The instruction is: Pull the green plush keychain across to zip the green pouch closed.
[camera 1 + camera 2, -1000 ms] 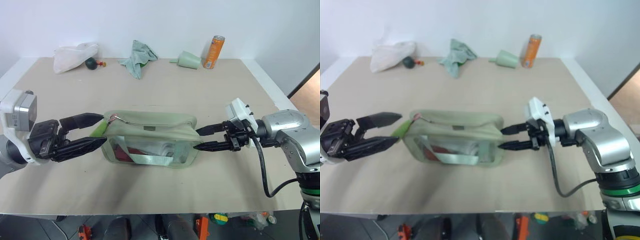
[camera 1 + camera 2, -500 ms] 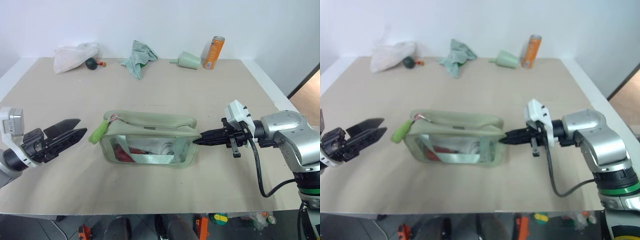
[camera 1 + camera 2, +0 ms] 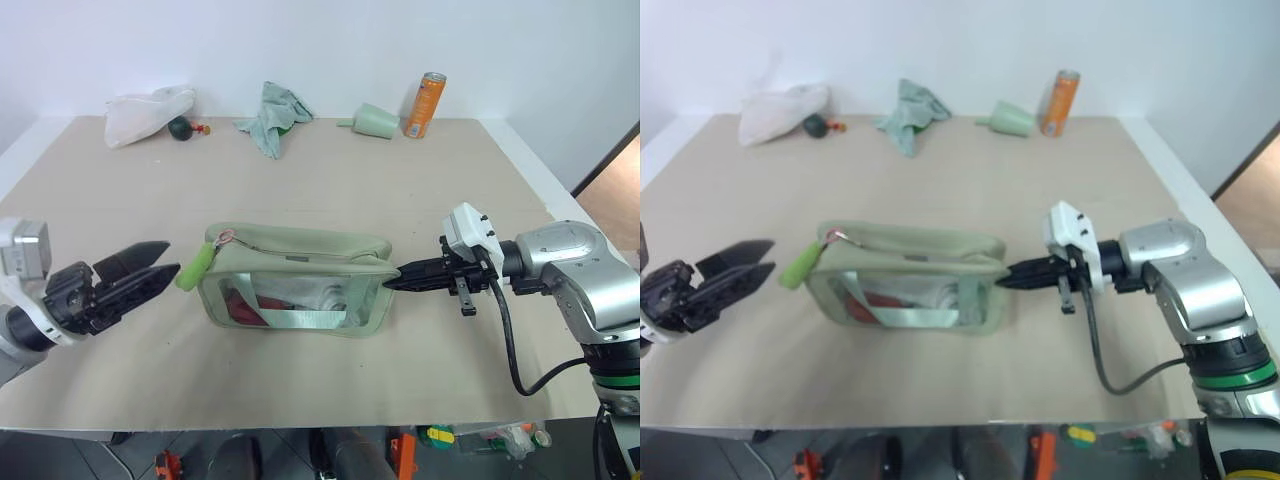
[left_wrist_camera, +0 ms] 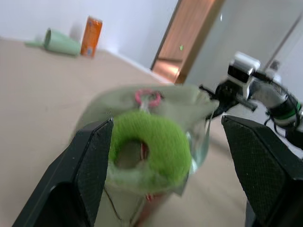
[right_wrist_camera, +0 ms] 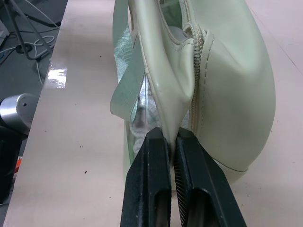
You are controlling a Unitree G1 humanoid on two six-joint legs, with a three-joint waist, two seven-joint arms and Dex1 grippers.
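Sage-green fabric, the green pouch, is seen lying mid-table in the left eye view, the green plush keychain hanging at its left end. The left claw is held wide apart and empty (just beside the keychain). The right claw is pinched on the pouch's right end.

In the left wrist view, the keychain is framed between spread fingers.

In the right wrist view, pouch fabric is clamped by the closed fingers.
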